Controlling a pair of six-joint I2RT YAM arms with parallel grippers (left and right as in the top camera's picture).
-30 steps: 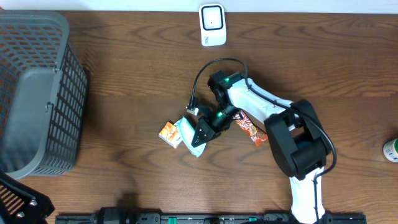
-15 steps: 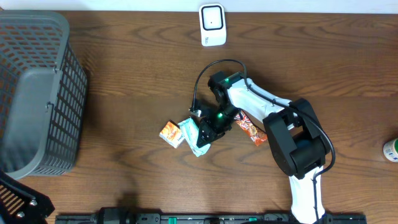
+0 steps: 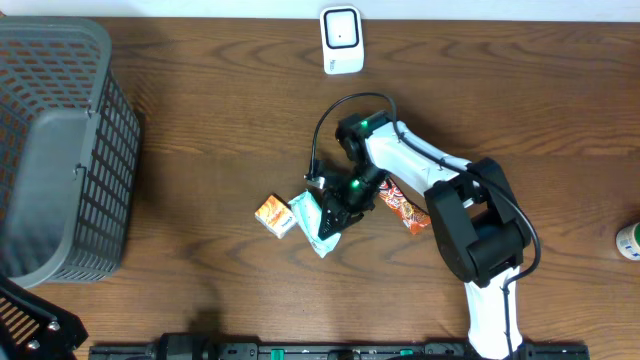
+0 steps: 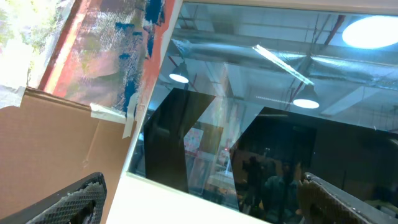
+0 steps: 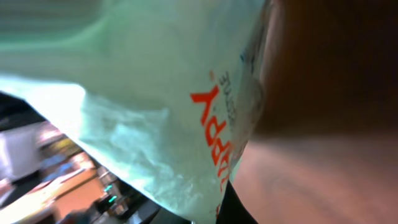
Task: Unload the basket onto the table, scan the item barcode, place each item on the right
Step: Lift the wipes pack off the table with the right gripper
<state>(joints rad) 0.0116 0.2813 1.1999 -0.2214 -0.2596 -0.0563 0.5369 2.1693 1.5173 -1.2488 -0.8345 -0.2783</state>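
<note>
Movement over the last second is small: the right gripper (image 3: 330, 215) has nudged rightward and sits pinched shut on the pale green packet (image 3: 305, 212), mid-table. The item looks secured for carrying to the scanner (image 3: 341, 40) at the far edge. The left gripper (image 4: 202, 202) gapes wide, holding nothing.

Counted: one basket (image 3: 100, 180), left; one scanner; three packets, namely the green one, an orange packet (image 3: 270, 213) just left of it and a red packet (image 3: 403, 208) to its right; one small container (image 3: 629, 241), right edge.

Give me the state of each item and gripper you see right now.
right gripper: jaws shut on pale green packet
pale green packet: gripped at one end
left gripper: jaws open, empty
orange packet: lying loose beside pale green packet
red snack packet: lying flat, ungripped
barcode scanner: far table edge, nothing in front
basket: upright
</note>
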